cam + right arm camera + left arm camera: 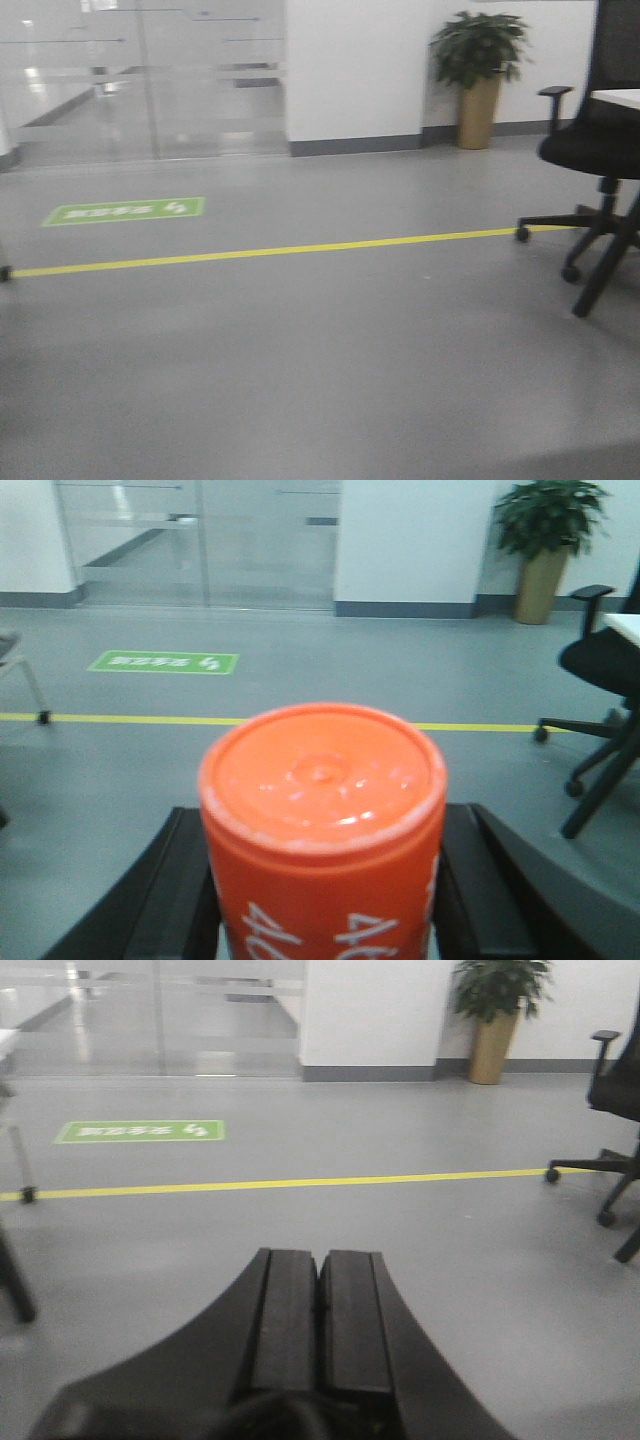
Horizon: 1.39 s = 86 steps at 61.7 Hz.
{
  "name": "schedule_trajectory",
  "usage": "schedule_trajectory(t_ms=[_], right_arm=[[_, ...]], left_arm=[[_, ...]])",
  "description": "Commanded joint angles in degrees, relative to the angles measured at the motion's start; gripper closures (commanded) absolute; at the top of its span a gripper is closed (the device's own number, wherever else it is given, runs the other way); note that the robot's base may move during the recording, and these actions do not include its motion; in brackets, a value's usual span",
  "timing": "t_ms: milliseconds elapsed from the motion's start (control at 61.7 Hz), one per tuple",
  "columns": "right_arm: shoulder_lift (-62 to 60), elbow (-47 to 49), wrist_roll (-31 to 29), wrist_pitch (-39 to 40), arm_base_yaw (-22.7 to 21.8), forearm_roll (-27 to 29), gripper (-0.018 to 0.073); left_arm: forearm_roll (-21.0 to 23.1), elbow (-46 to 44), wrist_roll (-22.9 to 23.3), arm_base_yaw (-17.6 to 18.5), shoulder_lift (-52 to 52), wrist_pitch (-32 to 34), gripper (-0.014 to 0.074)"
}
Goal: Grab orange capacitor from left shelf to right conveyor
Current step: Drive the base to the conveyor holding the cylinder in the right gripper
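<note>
Carrying the small orange white-numbered cylindrical capacitor (322, 800), judged conveyor-bound
Right tool (325, 910) clamps it; left tool (320, 1310) closed, empty; next, find the unseen conveyor.

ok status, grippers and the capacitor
Right gripper shut on orange capacitor. Left gripper shut, empty. Shelf, conveyor not in view. Office chair ahead right.

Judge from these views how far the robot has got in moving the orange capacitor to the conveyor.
Done: the pick; the orange capacitor sits gripped in the right hand. In hand: the carry; every view shows floor with a yellow line, neither shelf nor conveyor. The left hand is shut and empty. Left: reaching the conveyor and setting it down.
</note>
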State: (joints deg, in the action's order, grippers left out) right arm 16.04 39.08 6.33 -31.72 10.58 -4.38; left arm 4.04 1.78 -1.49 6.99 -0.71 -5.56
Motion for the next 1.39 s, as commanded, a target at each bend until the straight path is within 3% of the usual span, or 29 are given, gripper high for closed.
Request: schedule_trajectory(t_ms=[0,1377], right_arm=[[0.73,1.33,-0.54,5.09,0.07,-0.5,0.0438],[0.73,1.33,-0.54,5.09,0.07,-0.5,0.0438]], left_arm=[[0.2,-0.14,0.09,-0.09,-0.51,4.87,0.0723],[0.2,-0.14,0.09,-0.09,-0.51,4.87,0.0723]])
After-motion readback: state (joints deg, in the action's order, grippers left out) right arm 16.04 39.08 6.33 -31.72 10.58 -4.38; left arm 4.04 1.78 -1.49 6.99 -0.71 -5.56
